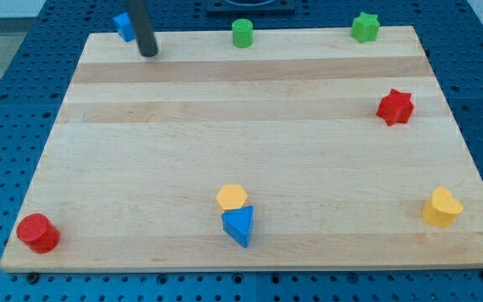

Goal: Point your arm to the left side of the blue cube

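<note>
A pale wooden board (250, 159), smooth and matt with visible grain, is seen. The blue cube (123, 25) looks like matt plastic; the rod (142, 25) is dark and matt.

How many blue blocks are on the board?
2: a blue cube at top left, partly behind my tip, and a blue triangular block at bottom centre, touching the yellow block.
</note>
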Motion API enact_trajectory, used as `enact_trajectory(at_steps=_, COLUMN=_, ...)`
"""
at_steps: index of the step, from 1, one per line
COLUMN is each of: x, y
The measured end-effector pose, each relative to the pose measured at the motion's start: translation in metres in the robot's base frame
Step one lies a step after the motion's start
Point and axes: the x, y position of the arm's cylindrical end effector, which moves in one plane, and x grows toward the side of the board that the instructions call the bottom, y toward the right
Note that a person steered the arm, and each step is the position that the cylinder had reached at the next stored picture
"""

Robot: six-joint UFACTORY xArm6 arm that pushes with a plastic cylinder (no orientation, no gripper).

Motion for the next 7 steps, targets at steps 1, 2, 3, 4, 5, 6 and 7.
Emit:
enact_trajectory(at_steps=1, x=-0.04, y=0.019)
enact_trajectory(at_steps=2, x=-0.041, y=0.019)
enact_trajectory(at_steps=3, x=-0.043, y=0.013)
enact_trajectory(at_steps=4, x=-0.043, y=-0.006)
enact_trajectory(at_steps=5, x=-0.042, y=-0.017)
enact_trajectory(at_steps=6, x=-0.043, y=-0.023)
enact_trajectory(at_steps=7, x=-0.043, y=-0.028)
